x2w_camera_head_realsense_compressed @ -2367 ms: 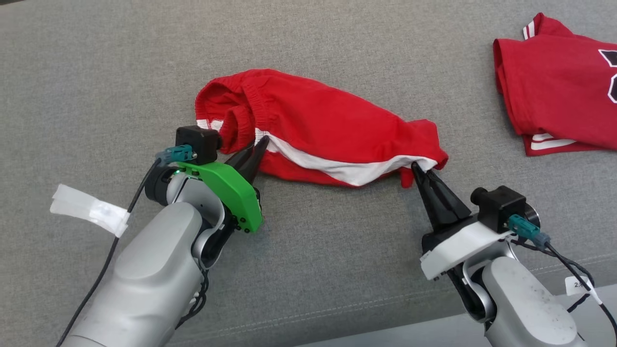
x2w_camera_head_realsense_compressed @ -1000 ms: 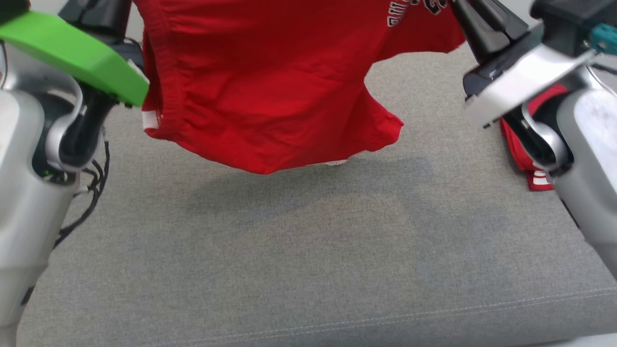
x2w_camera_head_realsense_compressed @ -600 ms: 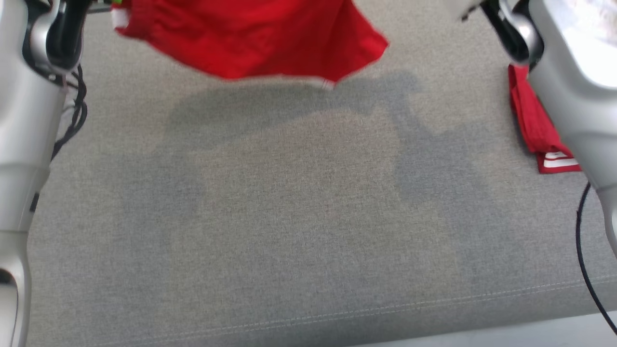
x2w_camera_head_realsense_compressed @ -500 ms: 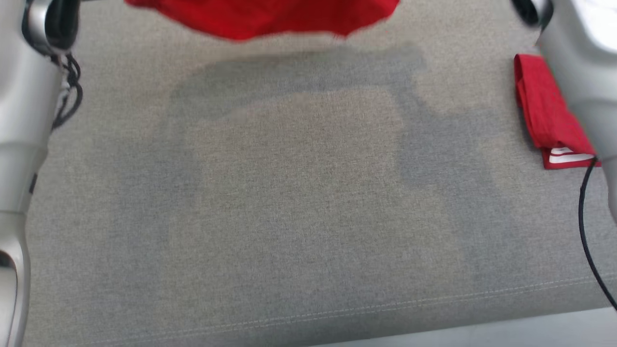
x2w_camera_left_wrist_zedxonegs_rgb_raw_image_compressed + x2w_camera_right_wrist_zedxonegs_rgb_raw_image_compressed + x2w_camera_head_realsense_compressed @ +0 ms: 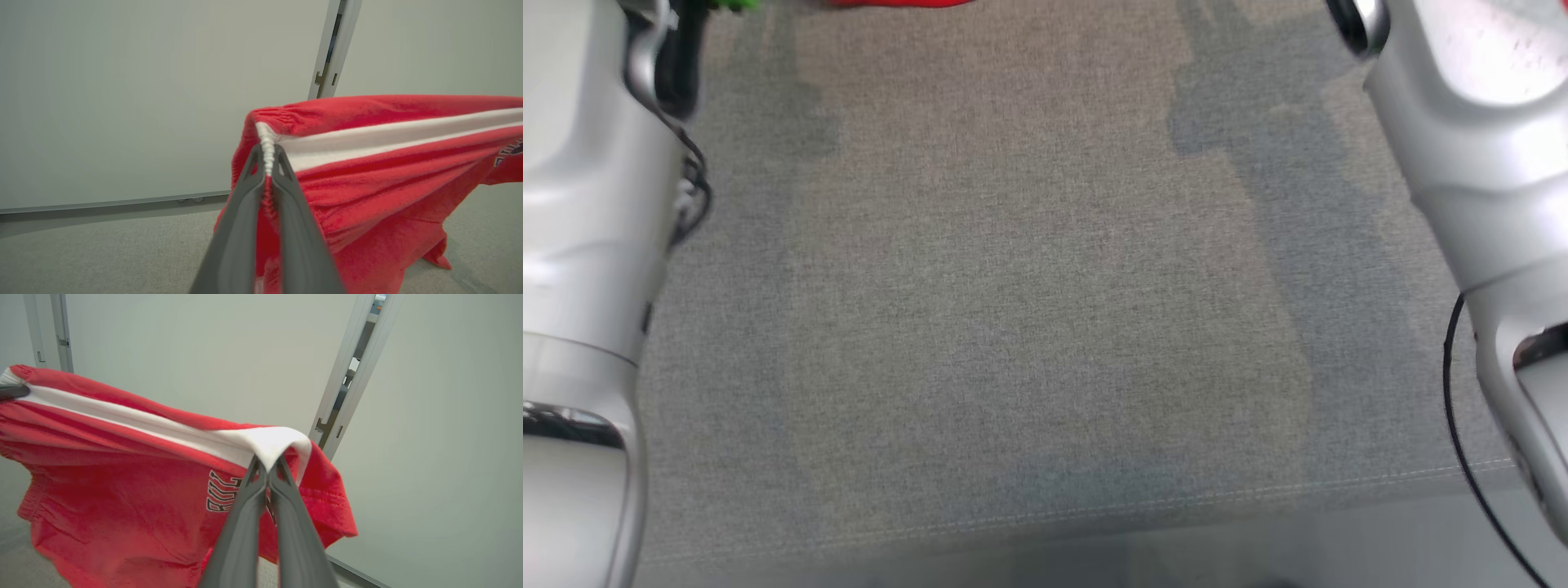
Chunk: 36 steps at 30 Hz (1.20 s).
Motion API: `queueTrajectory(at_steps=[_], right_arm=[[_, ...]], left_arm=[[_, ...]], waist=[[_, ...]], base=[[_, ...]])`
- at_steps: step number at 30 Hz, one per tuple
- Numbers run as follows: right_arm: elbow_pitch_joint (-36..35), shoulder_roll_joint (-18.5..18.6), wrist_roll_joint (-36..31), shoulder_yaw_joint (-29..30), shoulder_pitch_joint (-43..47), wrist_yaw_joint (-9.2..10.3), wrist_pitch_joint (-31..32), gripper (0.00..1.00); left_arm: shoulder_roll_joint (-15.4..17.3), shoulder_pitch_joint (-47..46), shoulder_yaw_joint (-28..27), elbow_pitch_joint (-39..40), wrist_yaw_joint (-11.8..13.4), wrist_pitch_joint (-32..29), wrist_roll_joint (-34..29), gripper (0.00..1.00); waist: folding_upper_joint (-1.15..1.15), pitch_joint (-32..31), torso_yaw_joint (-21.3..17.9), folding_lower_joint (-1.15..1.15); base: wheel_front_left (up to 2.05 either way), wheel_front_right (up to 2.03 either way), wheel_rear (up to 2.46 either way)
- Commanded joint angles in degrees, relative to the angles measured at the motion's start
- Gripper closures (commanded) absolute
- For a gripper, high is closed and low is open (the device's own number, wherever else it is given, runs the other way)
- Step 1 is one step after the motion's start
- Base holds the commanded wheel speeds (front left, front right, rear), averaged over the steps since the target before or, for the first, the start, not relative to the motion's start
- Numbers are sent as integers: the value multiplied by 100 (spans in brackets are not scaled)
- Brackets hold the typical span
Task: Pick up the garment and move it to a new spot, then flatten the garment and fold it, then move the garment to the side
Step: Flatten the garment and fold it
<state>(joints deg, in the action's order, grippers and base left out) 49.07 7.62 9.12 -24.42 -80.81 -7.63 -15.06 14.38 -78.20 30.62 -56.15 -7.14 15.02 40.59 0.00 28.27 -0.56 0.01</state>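
Two pairs of long dark fingers (image 5: 241, 228) hold your red fabric shorts with the white side stripe (image 5: 367, 171) stretched between them, up over the grey fabric-covered table (image 5: 1045, 327). Your left gripper (image 5: 267, 157) is pinched tight on the gathered white end of the waistband. Your right gripper (image 5: 267, 465) is clamped just as tight on the white stripe at the opposite end. The cloth sags below that taut top edge, with black lettering (image 5: 222, 492) beside the right fingers. From the head view you get a red sliver at the top edge, between both pale forearms (image 5: 580, 204).
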Motion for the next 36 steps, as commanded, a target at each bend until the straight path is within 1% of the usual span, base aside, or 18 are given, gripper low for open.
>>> queueTrajectory(at_steps=[1,5,9,14,16,22,23,25,29,36], right_arm=[[-70,78,104,67,214,27,-7,100],[-458,129,374,-52,880,25,-8,100],[-887,212,856,-110,1673,21,-8,100],[-1584,334,1448,-315,2676,20,-9,100],[-1868,397,1644,-302,3036,20,-9,100],[-2502,592,2110,-170,4173,21,-9,100],[-2601,660,2169,-67,4539,22,-9,100],[-2690,697,2193,25,4879,24,-8,100],[-2865,671,2275,234,5569,28,44,100],[-3453,598,2109,652,6786,57,472,100]], left_arm=[[2,132,-91,-21,-1,15,75,100],[-182,724,-250,104,-29,14,194,100],[-299,1300,-397,516,-29,16,286,100],[-336,2099,-688,1130,-31,17,334,100],[-350,2458,-767,1375,-32,16,317,100],[-267,3559,-715,1983,-31,17,317,100],[-214,3914,-722,2162,6,18,297,100],[-160,4306,-741,2331,75,18,349,100],[18,5089,-717,2792,276,-1,323,100],[330,6428,-590,3887,758,-317,325,100]], waist=[[0,400,42,-1],[0,476,119,-1],[0,445,205,-1],[0,319,194,-1],[0,241,180,-1],[0,-63,84,-1],[0,-187,64,-1],[0,-341,42,-1],[0,-682,0,-1],[0,-1195,-41,-1]], base=[[0,0,0],[0,0,0],[0,0,0],[0,0,0],[0,0,0],[0,0,0],[0,0,0],[0,0,0],[0,0,0],[0,0,0]])
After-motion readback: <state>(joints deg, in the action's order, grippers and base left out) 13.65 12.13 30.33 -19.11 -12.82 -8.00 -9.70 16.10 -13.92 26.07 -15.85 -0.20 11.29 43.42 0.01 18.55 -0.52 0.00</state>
